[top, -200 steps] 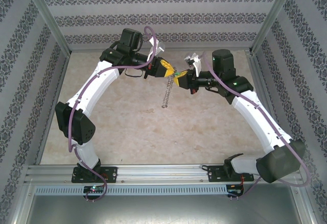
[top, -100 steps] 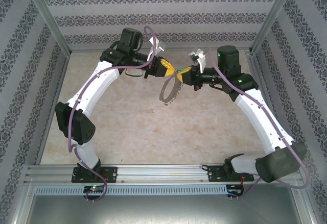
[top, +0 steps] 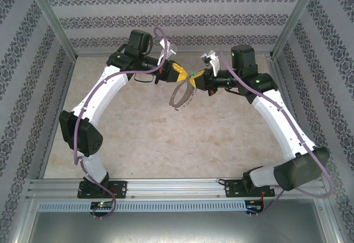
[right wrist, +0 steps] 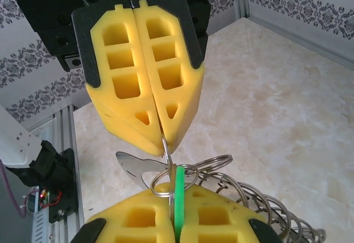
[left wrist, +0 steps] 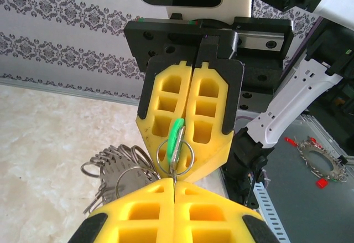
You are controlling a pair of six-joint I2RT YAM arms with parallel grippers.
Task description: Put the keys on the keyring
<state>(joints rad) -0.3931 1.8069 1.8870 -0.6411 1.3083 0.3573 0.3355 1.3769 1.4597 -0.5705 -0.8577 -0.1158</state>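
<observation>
The right gripper point(left wrist: 187, 163) is clamped on the green head of the key point(right wrist: 178, 198) and the left gripper point(right wrist: 163, 132) pinches a thin wire at the top of the keyring point(left wrist: 119, 168). The left should probably just anchor that wire while the right feeds the key round slowly, without loosening its grip. The tiny bright-green key stands at the keyring's top, and the floppy silvery loop, edged with metal bits, hangs beneath.

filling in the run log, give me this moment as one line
left tool: shut on keyring | right tool: shut on green key | tools tip to tip, mid-air | keyring hangs over table
</observation>
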